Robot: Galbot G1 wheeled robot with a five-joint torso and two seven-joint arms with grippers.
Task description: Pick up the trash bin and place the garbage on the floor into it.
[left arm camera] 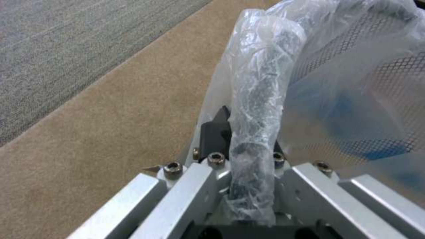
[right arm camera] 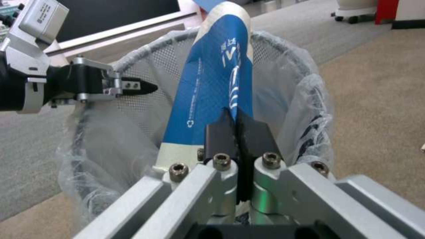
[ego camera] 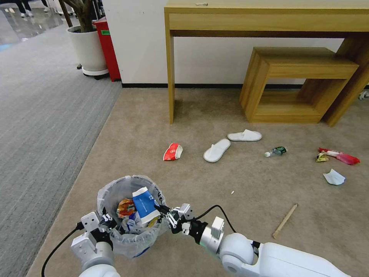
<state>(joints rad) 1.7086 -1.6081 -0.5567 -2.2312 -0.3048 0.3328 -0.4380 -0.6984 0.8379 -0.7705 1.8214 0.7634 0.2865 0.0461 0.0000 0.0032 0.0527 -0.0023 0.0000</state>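
**Over the bin: a blue cup pinched at the side**

Low in the head view, the trash bin [ego camera: 130, 215] sits between the two arms, its black mesh wall lined with a crinkled clear bag folded over the rim. The left gripper [ego camera: 104, 222] is clamped on the near-left part of that rim; the left wrist view shows the bag-wrapped rim [left arm camera: 257, 109] running straight down between its closed fingers. The right gripper [ego camera: 163, 211] reaches in from the right, its fingers pressed together on a flattened blue-and-white paper cup [ego camera: 145, 205], which stands tilted inside the bin, its upper end above the rim. In the right wrist view the black pads [right arm camera: 220, 134] grip the cup's side. Orange and yellow litter already lies in the bin beside the cup.

On the beige carpet [ego camera: 200, 181] beyond, more garbage is scattered: a crushed red-and-white cup [ego camera: 173, 151], two white slippers [ego camera: 216, 150], a small plastic bottle [ego camera: 275, 151], red and yellow wrappers [ego camera: 338, 156], a white paper scrap [ego camera: 333, 177] and a wooden stick [ego camera: 285, 221].
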